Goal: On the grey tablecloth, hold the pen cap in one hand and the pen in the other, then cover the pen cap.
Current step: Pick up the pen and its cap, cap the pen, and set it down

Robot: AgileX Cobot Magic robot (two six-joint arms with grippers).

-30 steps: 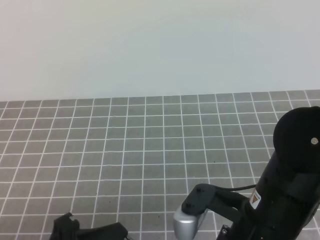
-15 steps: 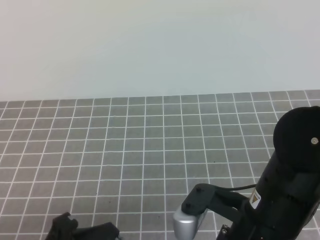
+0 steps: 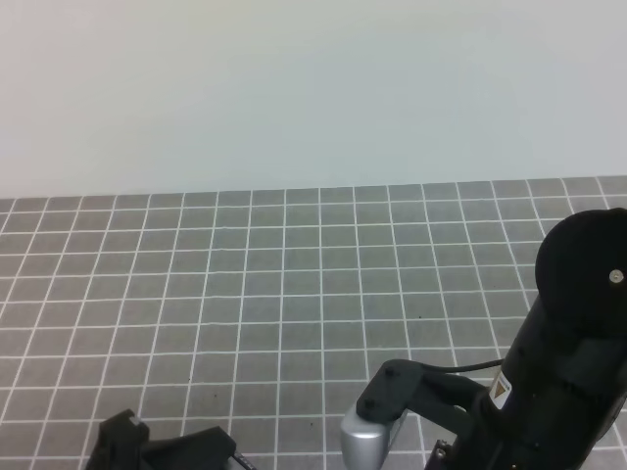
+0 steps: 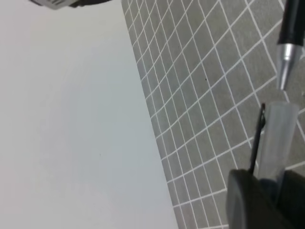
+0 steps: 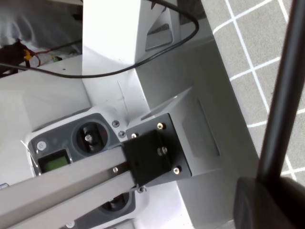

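Overhead, exterior high view: the grey tablecloth lies bare of pen and cap, so both appear to be lifted already. Both arms enter at the bottom edge, the left arm low at lower left, the right arm bulky at lower right with a silver-ended link reaching toward the middle. Neither set of fingertips shows in this view.

Left wrist view: the left gripper pinches the pen cap, which reads here as a pale translucent tube with a thin dark clip along its side, mouth pointing up. Just above that mouth, slightly apart, hangs the silvery tip of the pen, close to in line with the cap. The gridded cloth lies well below both.

Right wrist view: the pen runs as a dark shaft up the right edge, rising from a dark finger of the right gripper; the pinch itself is cropped, though the shaft seems held there. Behind stand the robot's base and cabling.

Judged stage: both objects are grasped and aligned; insertion of tip into cap remains.
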